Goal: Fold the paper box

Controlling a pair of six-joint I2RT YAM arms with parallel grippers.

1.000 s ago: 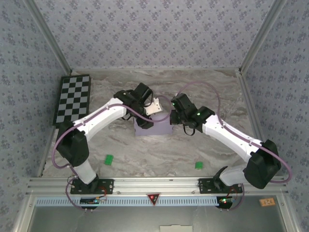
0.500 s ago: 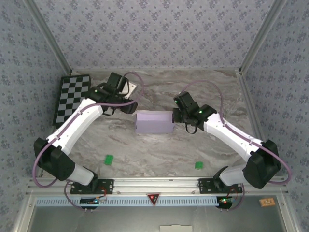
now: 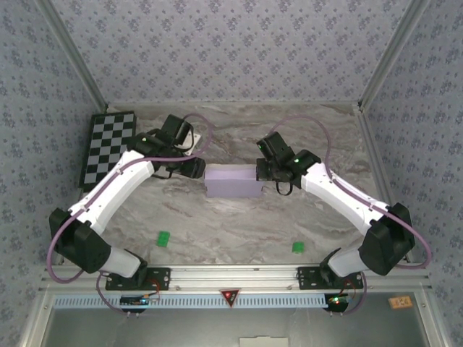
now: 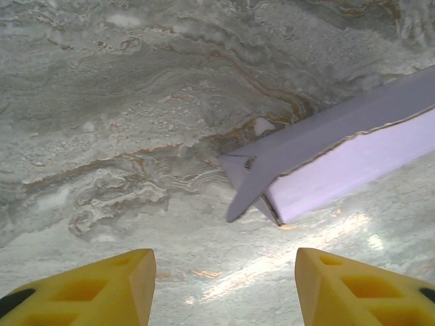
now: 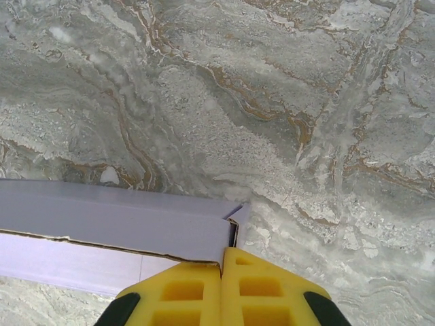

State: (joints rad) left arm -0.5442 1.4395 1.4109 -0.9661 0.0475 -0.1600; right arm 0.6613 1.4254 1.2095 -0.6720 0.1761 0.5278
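The marble table point(image 3: 239, 224) bore the checkerboard point(image 3: 108, 148) at its far left; the folded lavender paper box point(image 3: 231, 182) lay flat mid-table between the arms; the left gripper point(image 4: 224, 285) hung released beside its left end; the right gripper point(image 5: 223, 288) was clenched, tips touching its right end

left tool point(image 4: 221, 272) withdrawn, paper box point(image 3: 231, 182) uncovered
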